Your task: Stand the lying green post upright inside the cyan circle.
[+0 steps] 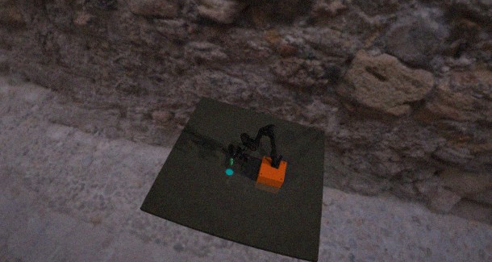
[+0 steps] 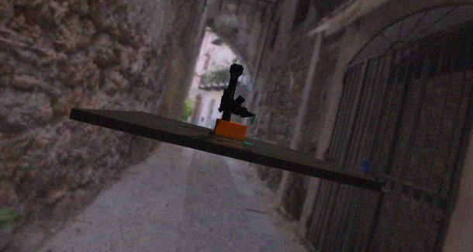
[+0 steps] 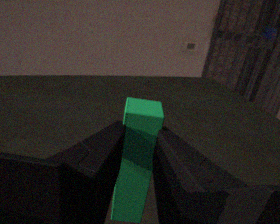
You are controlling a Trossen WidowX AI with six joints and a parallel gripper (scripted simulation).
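Note:
The green post (image 1: 231,162) (image 2: 253,119) (image 3: 133,187) is held clear above the dark table top. In the exterior view it stands near upright, with a slight lean. My gripper (image 2: 252,115) (image 3: 140,132) is shut on the post; in the wrist view one dark finger presses on each side of its upper part. The cyan circle (image 1: 229,172) (image 2: 247,143) lies flat on the table, just below the post in the top view and lower and slightly left of it in the exterior view. The post's lower end does not touch the circle.
The orange block (image 1: 272,174) (image 2: 231,129) under the arm's base stands to the right of the circle in the top view. The dark table top (image 1: 242,214) (image 2: 128,121) ends in open edges. A small blue object (image 2: 366,164) shows near its far right end in the exterior view.

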